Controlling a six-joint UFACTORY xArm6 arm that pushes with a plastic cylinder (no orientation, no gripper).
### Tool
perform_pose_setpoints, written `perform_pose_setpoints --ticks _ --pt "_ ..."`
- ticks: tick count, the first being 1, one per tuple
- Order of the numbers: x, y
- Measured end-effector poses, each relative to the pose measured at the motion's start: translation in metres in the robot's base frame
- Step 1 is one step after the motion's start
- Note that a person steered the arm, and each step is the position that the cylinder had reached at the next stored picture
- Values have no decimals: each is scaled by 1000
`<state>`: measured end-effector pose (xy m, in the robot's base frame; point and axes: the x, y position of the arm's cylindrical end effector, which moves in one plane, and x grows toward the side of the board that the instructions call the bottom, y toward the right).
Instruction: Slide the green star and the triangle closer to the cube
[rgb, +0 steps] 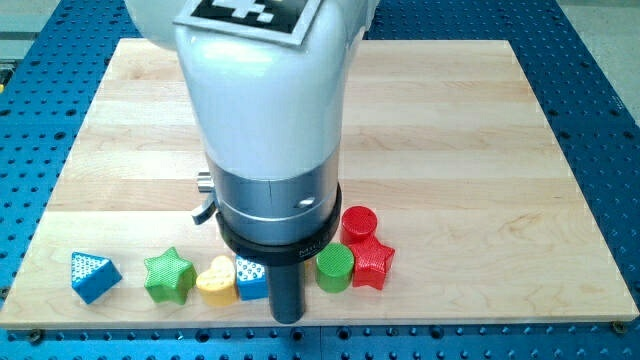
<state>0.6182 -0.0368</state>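
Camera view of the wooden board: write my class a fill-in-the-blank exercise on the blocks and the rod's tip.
1. The blue triangle block lies furthest toward the view's ____.
2. The yellow heart block sits between the blue cube block and the green ____ block.
3. My tip rests between the blue cube block and the ____ cylinder block.
4. The red cylinder block sits just above the red ____ block.

Missing words: left; star; green; star

Bright even overhead light, soft faint shadows, mild glare on white arm housing (265, 90), sharp focus

one view | high, angled down | close over wooden board (450, 130)
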Motion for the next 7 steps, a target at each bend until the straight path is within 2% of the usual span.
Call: perform_pose_setpoints --ticks 1,2,3,4,5,6,7 --pt "0 -79" --pt "0 -114" --pt "-35 -111" --pt "-41 -83" --pt "-40 -92" --pt "-1 -114" --pt "-1 -167"
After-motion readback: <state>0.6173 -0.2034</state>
